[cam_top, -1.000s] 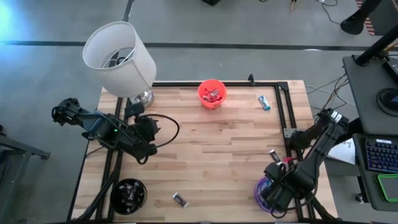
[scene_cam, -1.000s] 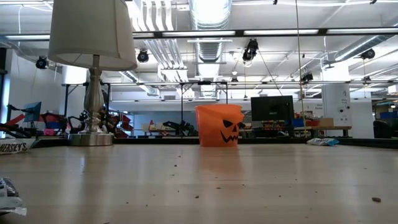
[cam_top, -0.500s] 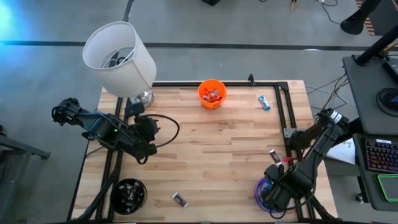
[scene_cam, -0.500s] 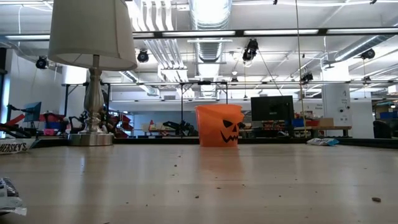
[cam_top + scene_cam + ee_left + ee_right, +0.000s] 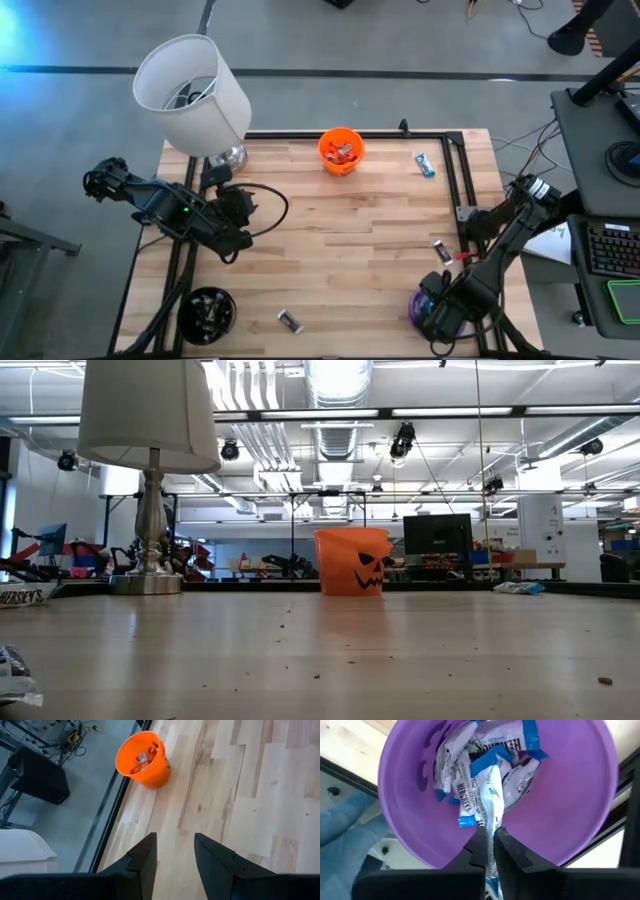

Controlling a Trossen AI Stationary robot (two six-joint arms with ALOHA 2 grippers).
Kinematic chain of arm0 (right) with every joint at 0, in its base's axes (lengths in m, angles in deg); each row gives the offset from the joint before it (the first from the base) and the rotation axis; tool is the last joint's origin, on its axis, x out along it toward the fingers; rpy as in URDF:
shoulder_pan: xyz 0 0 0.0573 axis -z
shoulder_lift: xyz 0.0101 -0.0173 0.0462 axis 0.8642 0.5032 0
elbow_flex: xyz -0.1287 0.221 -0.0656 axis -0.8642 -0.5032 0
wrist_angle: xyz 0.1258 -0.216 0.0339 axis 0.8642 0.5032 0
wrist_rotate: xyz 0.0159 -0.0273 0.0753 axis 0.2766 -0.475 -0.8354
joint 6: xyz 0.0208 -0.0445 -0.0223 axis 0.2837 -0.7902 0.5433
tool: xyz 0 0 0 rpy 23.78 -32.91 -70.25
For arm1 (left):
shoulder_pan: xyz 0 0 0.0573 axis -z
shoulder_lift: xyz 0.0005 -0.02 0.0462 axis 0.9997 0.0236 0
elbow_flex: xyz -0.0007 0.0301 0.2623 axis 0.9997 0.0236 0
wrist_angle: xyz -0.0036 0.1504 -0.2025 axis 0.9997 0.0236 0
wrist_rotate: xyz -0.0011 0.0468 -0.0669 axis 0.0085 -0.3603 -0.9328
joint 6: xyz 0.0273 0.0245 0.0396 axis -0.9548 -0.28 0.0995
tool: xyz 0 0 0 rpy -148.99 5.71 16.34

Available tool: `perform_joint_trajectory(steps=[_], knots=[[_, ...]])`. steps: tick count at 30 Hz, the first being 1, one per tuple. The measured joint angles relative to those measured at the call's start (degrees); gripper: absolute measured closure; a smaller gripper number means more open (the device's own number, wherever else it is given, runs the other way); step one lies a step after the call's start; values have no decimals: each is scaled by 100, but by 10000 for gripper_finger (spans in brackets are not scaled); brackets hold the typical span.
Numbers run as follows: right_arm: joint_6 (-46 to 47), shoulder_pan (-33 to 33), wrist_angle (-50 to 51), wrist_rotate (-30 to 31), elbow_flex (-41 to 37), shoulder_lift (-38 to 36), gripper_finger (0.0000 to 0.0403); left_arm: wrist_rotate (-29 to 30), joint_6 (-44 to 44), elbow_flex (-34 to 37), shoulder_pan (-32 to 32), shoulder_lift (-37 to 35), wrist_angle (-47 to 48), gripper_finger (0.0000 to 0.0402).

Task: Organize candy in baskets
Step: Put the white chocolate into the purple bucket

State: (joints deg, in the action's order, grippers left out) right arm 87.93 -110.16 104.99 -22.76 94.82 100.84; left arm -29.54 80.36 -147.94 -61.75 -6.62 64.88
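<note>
The purple basket [image 5: 580, 795] stands at the table's near right corner and holds several white and blue candies. My right gripper [image 5: 489, 851] hangs right above its mouth, shut on a white and blue candy [image 5: 489, 795]. The right arm covers most of this basket [image 5: 418, 305] in the high view. The orange basket [image 5: 340, 150] with candies stands at the far edge. The black basket [image 5: 208, 312] sits near left. Loose candies lie flat on the table: a blue one [image 5: 427, 164], a silver one [image 5: 442, 252] and a dark one [image 5: 290, 320]. My left gripper [image 5: 175, 837] is open over the table's left side. My right gripper pinches the candy by one end of its wrapper [image 5: 490, 834] between its two fingertips. The fingers come from above, pointing down. The candy hangs below them, lengthwise, into the purple basket's mouth. Whether its lower end touches the candies inside, I cannot tell.
A lamp with a large white shade [image 5: 192, 92] stands at the far left corner. A black metal frame [image 5: 455, 180] runs along the table's far and right edges. The wooden middle of the table [image 5: 350, 250] is bare.
My right gripper has sunk toward the purple basket and tipped more steeply down, still shut on the candy. The candy has come down with it over the basket's mouth.
</note>
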Motion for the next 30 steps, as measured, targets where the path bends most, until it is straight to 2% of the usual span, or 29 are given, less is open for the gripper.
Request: perform_joint_trajectory(steps=[10,17,30], knots=[[-40,2,6,56,90,0,390,-2,170,0,0,0,-27,288],[-263,7,-44,557,94,-2,390,-2,176,0,0,0,-81,288],[-222,37,6,449,94,-60,390,-2,202,0,0,0,-79,288]])
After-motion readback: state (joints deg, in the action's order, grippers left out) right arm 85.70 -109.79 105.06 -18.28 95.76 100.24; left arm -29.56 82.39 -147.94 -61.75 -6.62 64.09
